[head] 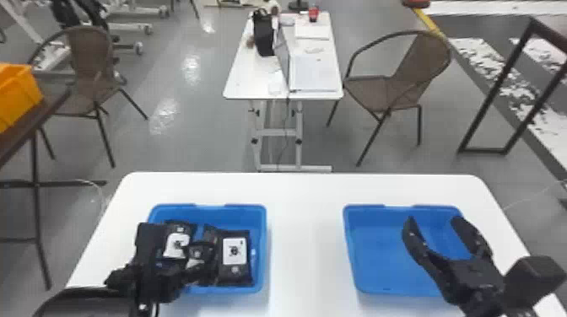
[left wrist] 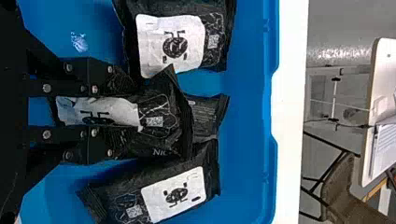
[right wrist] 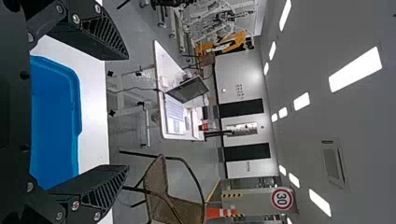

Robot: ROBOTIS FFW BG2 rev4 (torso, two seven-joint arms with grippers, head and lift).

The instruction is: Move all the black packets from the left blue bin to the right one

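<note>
The black packet (left wrist: 163, 119) being worked on is pinched between the two fingers of the left end effector (head: 197, 254), inside the left blue bin (head: 262, 223). Those fingers are closed on its labelled part, one at each side, while its printed end sticks out past their tips. One black packet (left wrist: 219, 42) lies just left of the end effector, and another (head: 235, 257) lies just to its right. Part of a further packet (left wrist: 208, 116) shows ahead of the tips, next to the gripped one. The left arm comes in from the bottom edge, its wrist pitched down into the bin.

The right end effector (head: 434, 221) hangs above the right blue bin (head: 371, 248), its fingers spread wide with nothing between them, pointing forward. Beneath both end effectors, the white table (head: 306, 227) carries the two bins.
</note>
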